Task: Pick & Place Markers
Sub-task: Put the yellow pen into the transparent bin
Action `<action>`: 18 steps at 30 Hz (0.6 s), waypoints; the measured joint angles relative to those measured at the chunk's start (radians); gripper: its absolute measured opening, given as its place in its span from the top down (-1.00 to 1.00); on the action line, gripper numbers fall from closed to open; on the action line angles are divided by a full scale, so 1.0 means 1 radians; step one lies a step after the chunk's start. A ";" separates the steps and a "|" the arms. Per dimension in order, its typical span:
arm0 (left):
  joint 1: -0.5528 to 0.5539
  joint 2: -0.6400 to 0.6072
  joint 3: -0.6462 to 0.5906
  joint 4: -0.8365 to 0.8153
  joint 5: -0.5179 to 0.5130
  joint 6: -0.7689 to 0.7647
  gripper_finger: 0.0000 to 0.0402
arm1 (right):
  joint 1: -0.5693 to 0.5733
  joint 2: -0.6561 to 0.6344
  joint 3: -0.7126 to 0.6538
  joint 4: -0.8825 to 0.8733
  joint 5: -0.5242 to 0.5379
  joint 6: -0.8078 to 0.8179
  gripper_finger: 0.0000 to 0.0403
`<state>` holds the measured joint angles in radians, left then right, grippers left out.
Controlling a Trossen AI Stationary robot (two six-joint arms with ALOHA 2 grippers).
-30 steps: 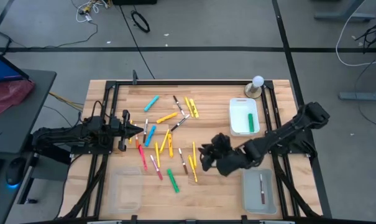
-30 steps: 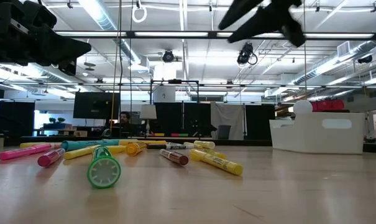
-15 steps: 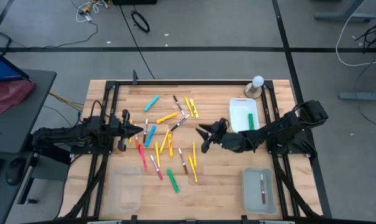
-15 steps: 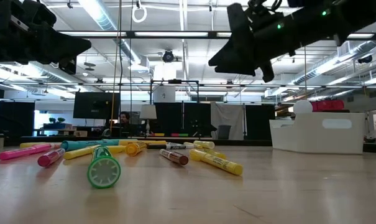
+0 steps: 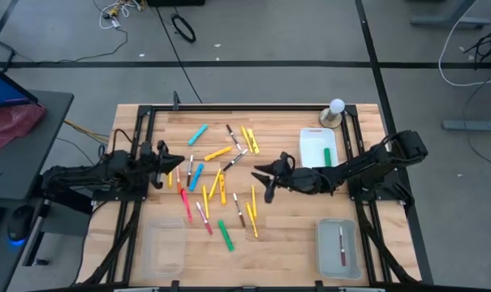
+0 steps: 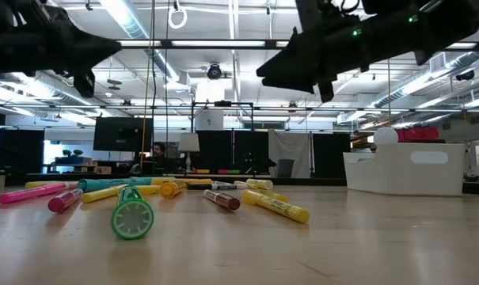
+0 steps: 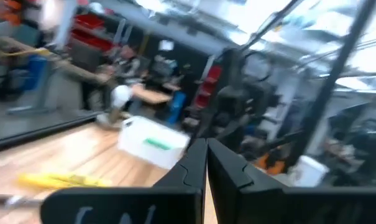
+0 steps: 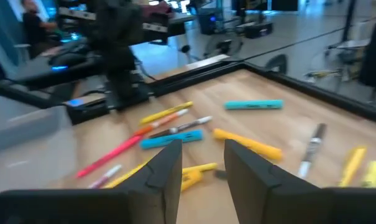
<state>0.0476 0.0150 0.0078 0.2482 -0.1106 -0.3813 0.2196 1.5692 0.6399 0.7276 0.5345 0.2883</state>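
markers [image 5: 217, 182] mid-table btwn arms, one marker [image 5: 341, 245] in tray [image 5: 339, 249] near right

**Tally of the counter: markers, trays, grippers**

About twenty loose markers [image 5: 222, 191] lay spread on the counter [image 5: 294, 235], all on the left arm's side of the white tray [image 5: 312, 150]. Roughly eight were yellow, two light blue, three red or pink, and one green [image 5: 226, 235]. The rest were white with dark caps.

One more green marker [image 5: 328, 158] lay inside the white tray.

There were three trays: the white one and two clear ones [image 5: 164, 247], the nearer [image 5: 338, 264] holding a single marker [image 5: 342, 246].

There were two grippers, the left gripper [image 5: 180, 160] and the right gripper [image 5: 264, 180].

One round white-topped object [image 5: 336, 108] stood just beside the white tray.
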 joint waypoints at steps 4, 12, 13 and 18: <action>-0.070 0.069 0.000 0.184 0.020 0.027 0.91 | 0.036 0.000 0.000 0.028 -0.004 0.008 0.40; -0.269 0.443 0.052 0.407 -0.247 0.158 0.91 | 0.057 0.000 0.000 0.034 -0.004 0.008 0.40; -0.288 0.509 0.079 0.408 -0.289 0.158 0.91 | 0.059 0.000 0.000 0.031 -0.004 0.009 0.40; -0.358 0.804 0.264 0.271 -0.458 0.160 0.91 | 0.073 0.000 0.000 0.018 -0.004 0.012 0.40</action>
<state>-0.3102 0.8190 0.2720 0.5194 -0.5689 -0.2209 0.2926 1.5692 0.6399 0.7452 0.5302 0.3002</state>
